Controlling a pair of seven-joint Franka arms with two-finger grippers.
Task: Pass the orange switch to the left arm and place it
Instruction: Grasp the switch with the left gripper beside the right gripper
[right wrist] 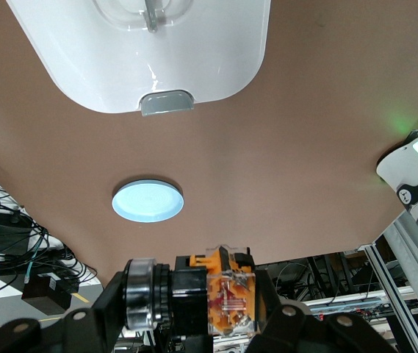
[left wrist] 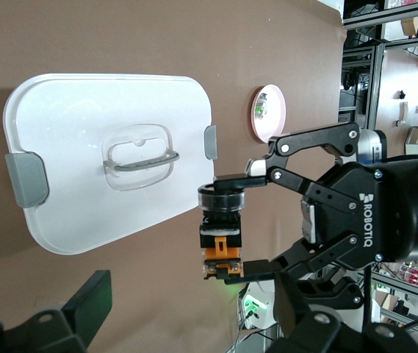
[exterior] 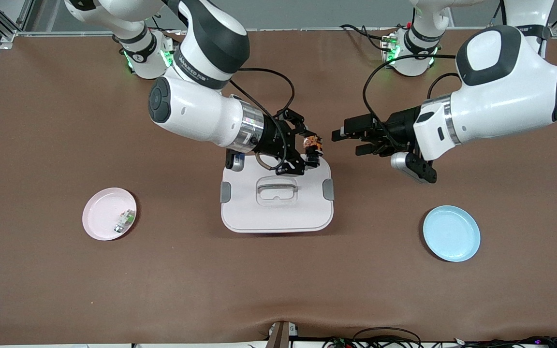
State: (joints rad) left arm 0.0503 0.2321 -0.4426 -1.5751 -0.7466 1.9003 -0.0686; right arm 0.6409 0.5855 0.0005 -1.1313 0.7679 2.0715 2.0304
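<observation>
My right gripper (exterior: 311,150) is shut on the orange switch (exterior: 313,144), a black cylinder with an orange end. It holds it in the air over the edge of the white box (exterior: 278,215) that lies farthest from the front camera. In the right wrist view the switch (right wrist: 227,301) sits between my own fingers (right wrist: 113,305). My left gripper (exterior: 346,144) is open and empty, level with the switch and a short gap from it, toward the left arm's end. In the left wrist view the switch (left wrist: 221,235) is held in the right gripper (left wrist: 234,226), just ahead of my own open left gripper (left wrist: 194,327).
The box (left wrist: 69,184) has grey side latches and a recessed handle; it also shows in the right wrist view (right wrist: 209,59). A pink plate (exterior: 95,212) holding a small white-and-green component (exterior: 124,221) lies toward the right arm's end. A blue plate (exterior: 451,233) lies toward the left arm's end.
</observation>
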